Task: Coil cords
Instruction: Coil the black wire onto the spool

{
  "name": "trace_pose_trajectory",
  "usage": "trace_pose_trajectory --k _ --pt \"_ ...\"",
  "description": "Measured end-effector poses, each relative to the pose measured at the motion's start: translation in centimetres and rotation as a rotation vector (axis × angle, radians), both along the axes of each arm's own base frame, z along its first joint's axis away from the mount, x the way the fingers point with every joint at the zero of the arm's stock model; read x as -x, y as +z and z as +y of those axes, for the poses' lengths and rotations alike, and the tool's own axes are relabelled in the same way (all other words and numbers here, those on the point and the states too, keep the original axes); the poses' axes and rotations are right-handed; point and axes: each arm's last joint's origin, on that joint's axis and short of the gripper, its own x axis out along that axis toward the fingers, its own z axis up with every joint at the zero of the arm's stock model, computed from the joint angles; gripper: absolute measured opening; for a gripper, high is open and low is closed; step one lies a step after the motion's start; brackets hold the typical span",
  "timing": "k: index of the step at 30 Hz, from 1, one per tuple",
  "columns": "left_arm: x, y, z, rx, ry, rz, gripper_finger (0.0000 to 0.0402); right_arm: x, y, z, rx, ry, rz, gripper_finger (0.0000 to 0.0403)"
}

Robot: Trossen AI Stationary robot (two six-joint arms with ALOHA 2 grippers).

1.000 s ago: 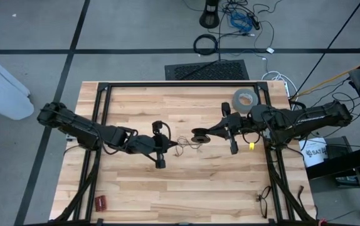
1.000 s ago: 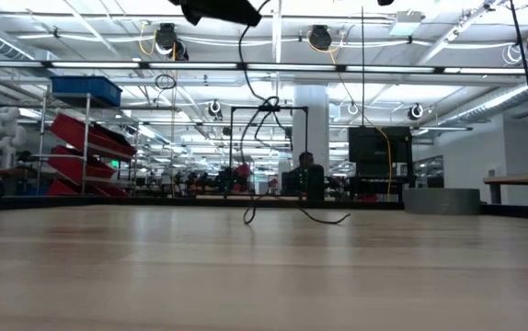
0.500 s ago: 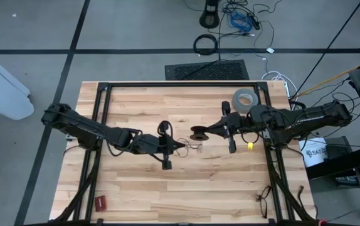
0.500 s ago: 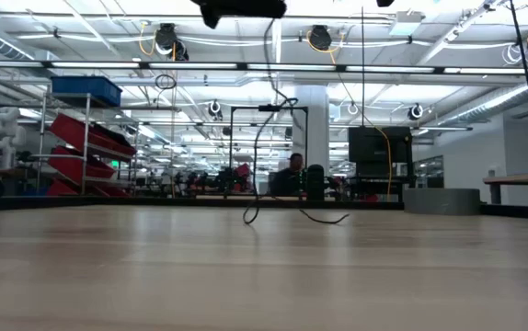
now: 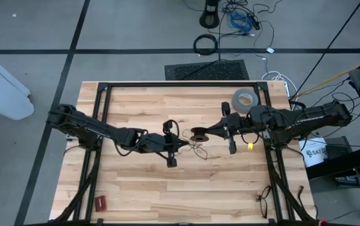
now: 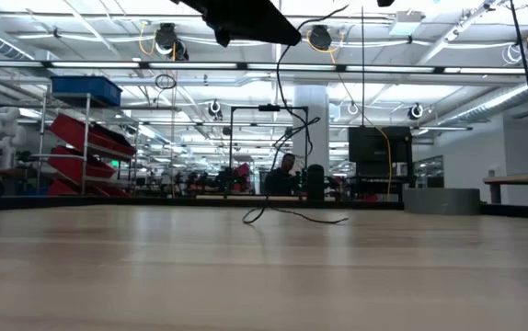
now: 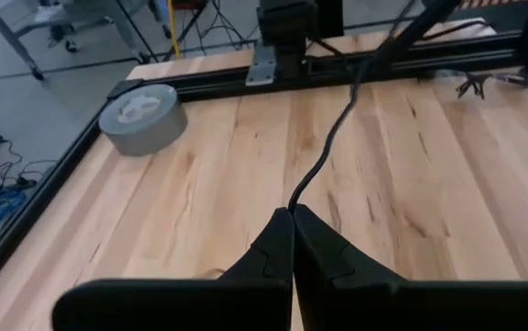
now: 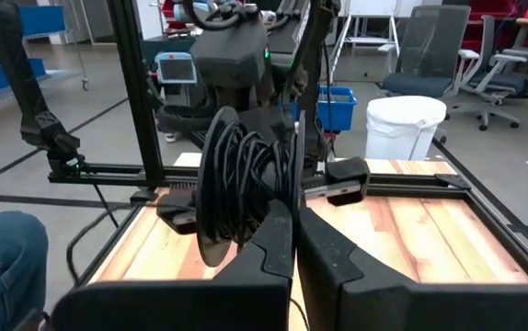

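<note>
Wooden counter (image 5: 167, 188), open workshop behind; grey tape roll (image 5: 244, 99) at the far right edge. Cord (image 5: 195, 149): thin black wire, partly wound into a coil (image 8: 246, 184) at the right gripper (image 5: 199, 135), whose jaws are closed on it; slack lies loose mid-counter. Left gripper (image 7: 292, 225): jaws pinched shut on the wire's free run. I judge winding is under way; next I must feed slack onto the coil without snagging.
</note>
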Motion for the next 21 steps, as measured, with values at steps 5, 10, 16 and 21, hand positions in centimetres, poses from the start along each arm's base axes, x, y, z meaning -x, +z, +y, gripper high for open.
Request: trace_pose_trajectory --k 5,10,16,21 --pt "0.7 0.1 0.2 -0.015 0.006 0.057 0.0 0.0 0.0 0.0 0.0 0.001 0.003 0.0" --pt "2.7 0.0 0.5 0.046 0.016 0.209 0.0006 0.2 0.1 0.3 0.0 0.013 -0.002 0.0" --pt "4.3 1.4 0.0 0.103 0.012 0.2 0.0064 0.7 0.4 0.5 -0.002 0.025 -0.017 0.0" --pt "4.6 1.9 -1.0 0.108 -0.025 0.167 0.0118 0.8 0.4 0.5 -0.001 0.024 -0.01 0.0"
